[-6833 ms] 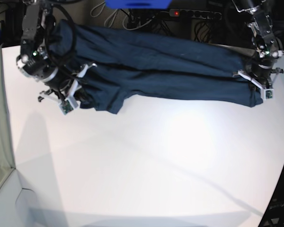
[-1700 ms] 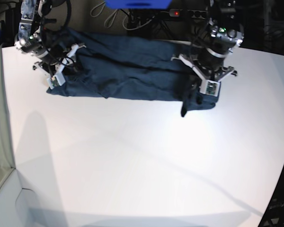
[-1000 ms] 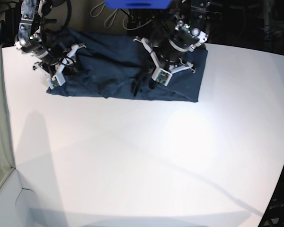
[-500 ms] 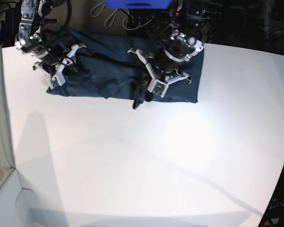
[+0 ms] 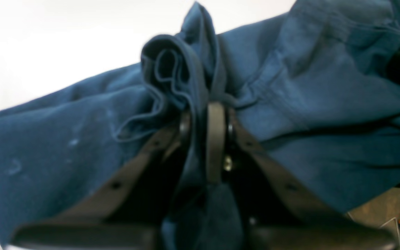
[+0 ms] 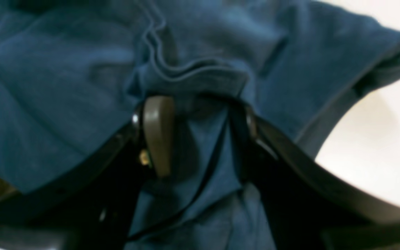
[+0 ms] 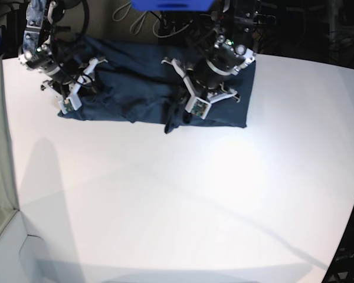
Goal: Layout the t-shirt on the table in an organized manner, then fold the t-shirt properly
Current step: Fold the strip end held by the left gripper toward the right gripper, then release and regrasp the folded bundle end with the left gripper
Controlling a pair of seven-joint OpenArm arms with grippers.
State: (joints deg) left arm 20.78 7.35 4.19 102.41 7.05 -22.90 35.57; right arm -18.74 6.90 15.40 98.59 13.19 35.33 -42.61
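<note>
Presently the left gripper (image 5: 203,114) is pinched on a bunched fold of the t-shirt (image 7: 135,88); the right gripper (image 6: 193,118) is part open at a thicker wad at the opposite end. Shirt lies in a folded band along the table's (image 7: 183,200) far edge. Cloth judged light, limp, prone to slumping; hems and corners grip best. Ample bare surface lies nearward for spreading

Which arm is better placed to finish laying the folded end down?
Probably the left. The left gripper already pinches the dark navy-blue cloth t-shirt at mid-length, its folded end hanging just over the matte white table. The right gripper sits part open at the opposite end, not anchoring it.
</note>
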